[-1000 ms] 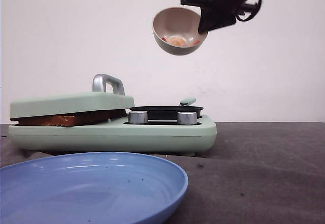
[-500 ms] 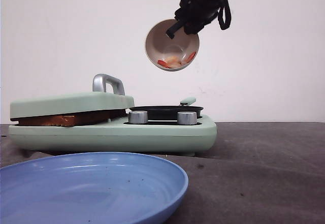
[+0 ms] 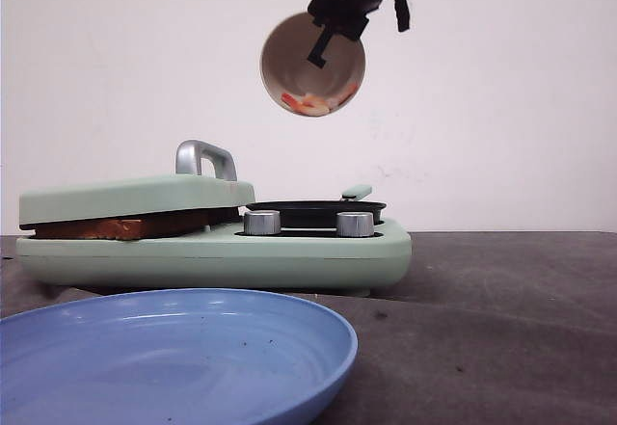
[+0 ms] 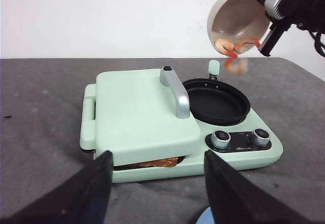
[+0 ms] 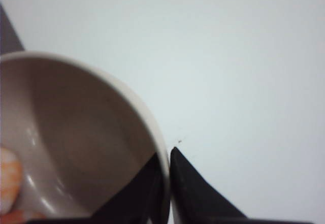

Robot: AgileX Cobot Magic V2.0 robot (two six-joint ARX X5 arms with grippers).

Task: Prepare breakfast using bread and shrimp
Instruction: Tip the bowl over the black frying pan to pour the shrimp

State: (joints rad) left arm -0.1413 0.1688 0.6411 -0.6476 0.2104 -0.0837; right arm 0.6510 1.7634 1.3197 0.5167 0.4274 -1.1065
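A beige bowl [image 3: 312, 64] hangs tipped on its side high above the black pan [image 3: 313, 213], with my right gripper [image 3: 323, 44] shut on its rim. Orange-and-white shrimp [image 3: 310, 105] lie at the bowl's low edge. In the left wrist view the shrimp [image 4: 232, 51] spill over the lip of the bowl [image 4: 238, 16], above the pan [image 4: 217, 102]. The bread [image 3: 116, 227] shows only as a brown crust edge [image 4: 155, 162] under the shut green lid [image 4: 142, 107]. My left gripper [image 4: 157, 155] is open and empty in front of the appliance.
The mint-green breakfast maker [image 3: 222, 252] has a silver lid handle [image 3: 204, 158] and two knobs [image 3: 261, 222]. A large blue plate [image 3: 174, 348] lies in the foreground, near the table's front edge. Dark grey cloth covers the table [image 3: 501, 319].
My right gripper has moved left and rolled the bowl further over. Its mouth now tips down and the shrimp have slid to the lower rim. The left arm is unchanged.
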